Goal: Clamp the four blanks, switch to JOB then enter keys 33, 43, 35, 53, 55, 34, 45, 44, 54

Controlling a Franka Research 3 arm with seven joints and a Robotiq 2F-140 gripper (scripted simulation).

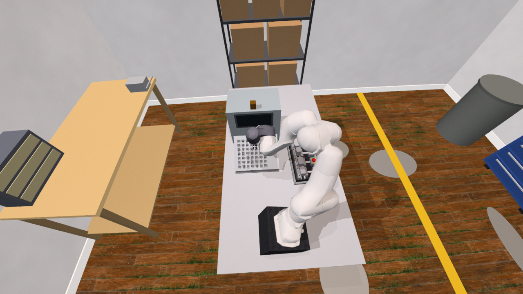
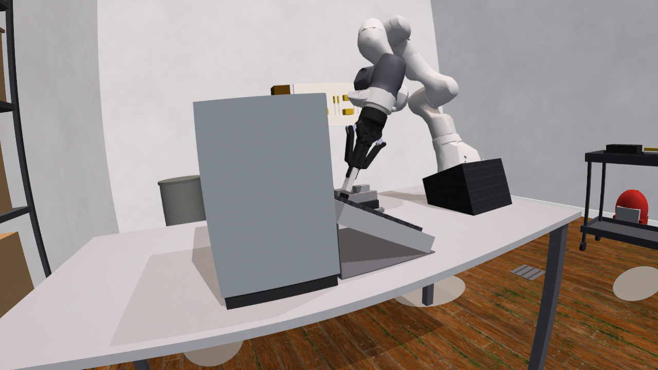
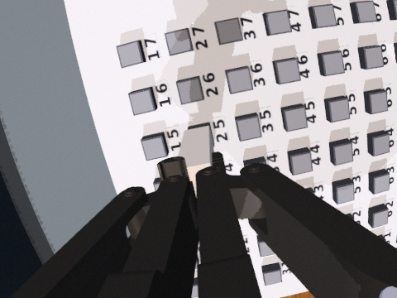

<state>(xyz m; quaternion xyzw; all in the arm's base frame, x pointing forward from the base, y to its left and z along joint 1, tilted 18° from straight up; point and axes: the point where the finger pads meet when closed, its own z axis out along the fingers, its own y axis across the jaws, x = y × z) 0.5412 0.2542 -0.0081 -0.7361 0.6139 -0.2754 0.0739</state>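
My gripper (image 1: 254, 147) (image 2: 347, 187) (image 3: 201, 148) is shut and empty; its pale tips are over the sloped key panel (image 1: 273, 165) (image 2: 390, 228) (image 3: 88, 50). In the wrist view they overlap key 25 (image 3: 203, 127); contact cannot be told. Key 35 (image 3: 249, 127), key 45 (image 3: 294, 117), key 55 (image 3: 337, 108), key 44 (image 3: 300, 161), key 54 (image 3: 341, 151) and key 53 (image 3: 343, 191) are grey and unlit. Keys 33, 34 and 43 are mostly hidden by the fingers. The vise fixture (image 1: 292, 167) is partly behind the arm; its blanks and lenses are not clear. The cabinet's lamp (image 1: 252, 105) looks dull amber.
The cabinet (image 1: 237, 98) (image 2: 267, 193) with a dark screen (image 1: 254, 119) rises directly behind the key panel. A red knob (image 1: 314, 159) shows on the fixture beside the forearm. The arm's black base block (image 1: 265, 234) (image 2: 467, 188) stands near the other end of the table (image 1: 237, 219).
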